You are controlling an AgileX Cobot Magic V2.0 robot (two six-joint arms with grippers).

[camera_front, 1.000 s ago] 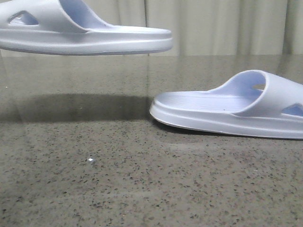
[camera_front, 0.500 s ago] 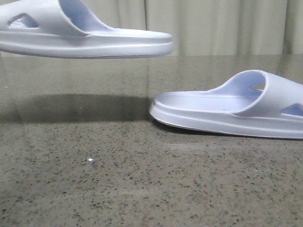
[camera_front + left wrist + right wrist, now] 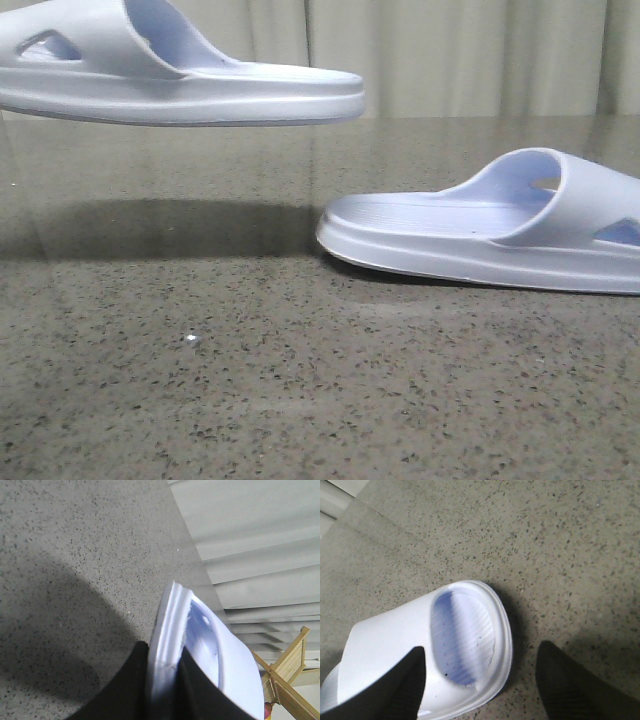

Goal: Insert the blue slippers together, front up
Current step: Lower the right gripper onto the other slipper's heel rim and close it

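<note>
1. Left: one of the blue slippers, the raised slipper, pale lavender-white moulded foam with a smooth thick sole edge, wide strap and triangular side cut-out. Held in the air above the table, sole about level, casting a broad dark shadow on the stone below.
2. Seen from the left wrist: left gripper, black fingers clamped on the sole edge of that slipper, one finger on each side of the foam.
3. Table: speckled grey-brown stone, polished and faintly reflective, backed by a pale pleated curtain.
4. Right: the resting slipper, same foam, ribbed footbed showing, lying flat on the table, well apart from the raised one.
5. Seen from the right wrist: right gripper, dark ribbed fingers spread wide around the rounded end of the resting slipper, one finger over the strap side, the other over bare stone; contact not discernible.
</note>
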